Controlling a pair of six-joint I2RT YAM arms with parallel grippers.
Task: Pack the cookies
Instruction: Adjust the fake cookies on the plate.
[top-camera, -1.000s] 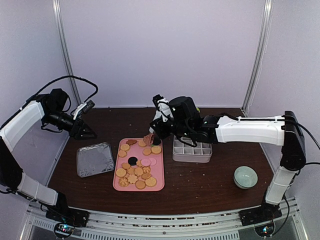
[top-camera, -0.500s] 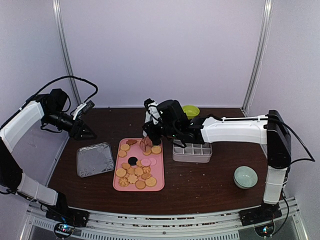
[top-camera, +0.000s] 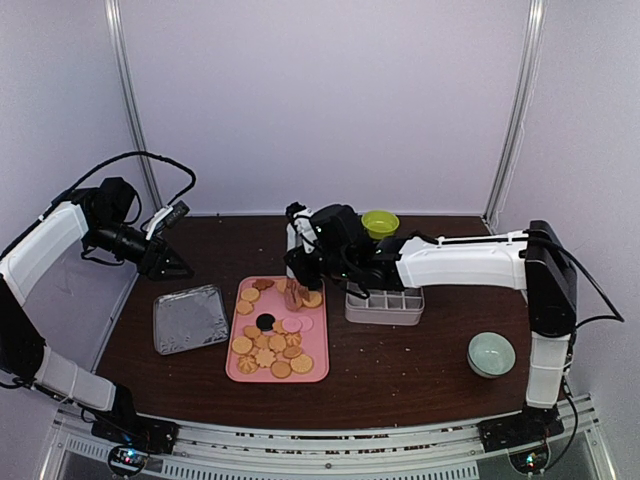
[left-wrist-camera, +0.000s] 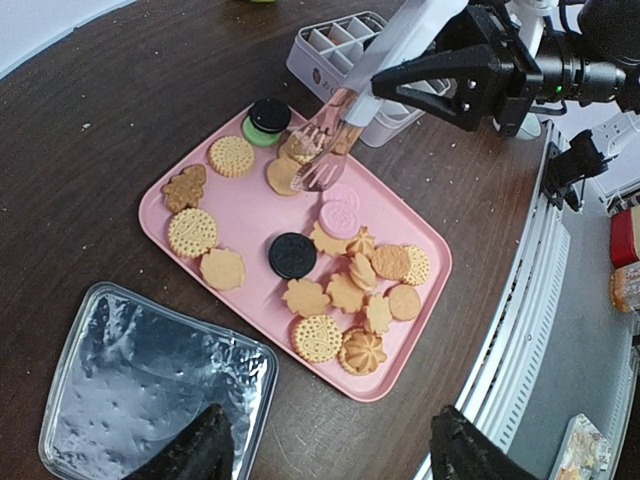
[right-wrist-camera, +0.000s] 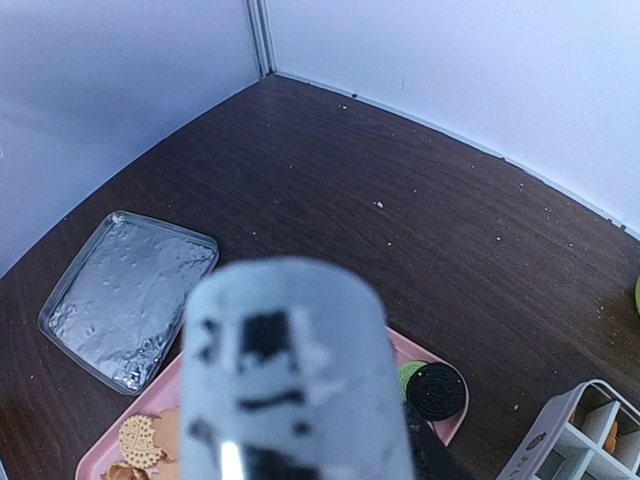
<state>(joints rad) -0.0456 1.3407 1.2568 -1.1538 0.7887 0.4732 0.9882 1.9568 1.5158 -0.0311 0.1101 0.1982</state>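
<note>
Cookies (left-wrist-camera: 347, 292): loose on pink tray (left-wrist-camera: 250, 228), mid-tabletop (left-wrist-camera: 120, 120).
Right pincer (left-wrist-camera: 415, 62): clamped on tongs (left-wrist-camera: 325, 150) handle, above tray's far end. Tong tips low among cookies there; contact unclear.
Left pincer (left-wrist-camera: 335, 455): fingers spread, raised near foil tray (left-wrist-camera: 150, 390), well apart from cookies.
Divided box (left-wrist-camera: 345, 35): just beside tray.

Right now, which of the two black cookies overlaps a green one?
The black cookie in the pink tray's corner nearest the divided box, resting on the green cookie. The other black one lies alone mid-tray.
</note>
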